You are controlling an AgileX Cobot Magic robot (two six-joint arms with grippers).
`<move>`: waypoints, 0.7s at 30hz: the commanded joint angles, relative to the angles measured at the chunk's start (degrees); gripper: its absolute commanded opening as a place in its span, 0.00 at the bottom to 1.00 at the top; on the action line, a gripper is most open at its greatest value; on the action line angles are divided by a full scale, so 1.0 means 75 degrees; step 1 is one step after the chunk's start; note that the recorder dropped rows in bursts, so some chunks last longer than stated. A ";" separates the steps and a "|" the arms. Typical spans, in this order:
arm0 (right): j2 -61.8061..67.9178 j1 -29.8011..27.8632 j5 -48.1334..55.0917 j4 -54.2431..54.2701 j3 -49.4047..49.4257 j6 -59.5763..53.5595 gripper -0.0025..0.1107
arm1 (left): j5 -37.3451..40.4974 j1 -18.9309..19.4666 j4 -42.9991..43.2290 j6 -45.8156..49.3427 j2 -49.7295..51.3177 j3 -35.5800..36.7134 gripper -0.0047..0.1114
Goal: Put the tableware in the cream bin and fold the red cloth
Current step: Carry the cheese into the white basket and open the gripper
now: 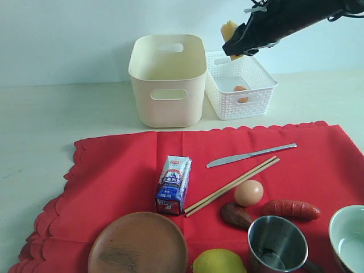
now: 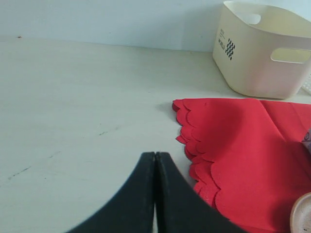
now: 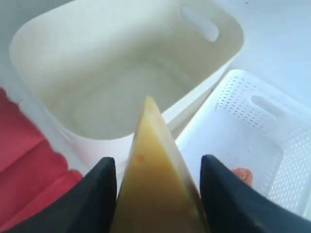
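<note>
**Exterior view.** The red cloth [image 1: 125,170] lies flat on the table. The cream bin [image 1: 168,102] stands off the cloth at 12 o'clock. A white basket [image 1: 227,105] is just beside it at 1 o'clock. The right gripper [image 1: 239,42] is up in the air over the basket and grips a yellow cheese [image 1: 228,29].

On the cloth are the knife [image 1: 250,154], chopsticks [image 1: 233,185], egg [image 1: 249,193], spoon [image 1: 236,215] and sausage [image 1: 290,209]. The steel cup [image 1: 277,243] is at 5 o'clock. The plate [image 1: 138,244] and lemon [image 1: 219,261] at 6 o'clock are cut off. So is the bowl [image 1: 348,236] at 4 o'clock. The milk carton [image 1: 174,185] in the middle has blue writing too small to read.

**Left wrist view.** Only here can you see the left gripper [image 2: 155,165]. Its jaws are pressed together with nothing in them, over bare table [image 2: 73,121] beside the cloth's [image 2: 233,145] wavy edge. The bin [image 2: 257,73] has a label [image 2: 226,47] with a black check pattern. Its words are too tiny to read.

**Right wrist view.** The right gripper [image 3: 160,194] squeezes the cheese [image 3: 150,145] from both sides. Behind it you can see right down inside the bin [image 3: 97,73]. A small orange thing [image 3: 241,174], maybe a toy food, lies in the basket [image 3: 243,121].
</note>
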 commanded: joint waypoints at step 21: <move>0.3772 -0.0080 -0.0565 -0.1144 -0.3464 0.3806 0.02 | -0.0058 0.0021 0.0013 -0.0010 -0.0043 0.0028 0.04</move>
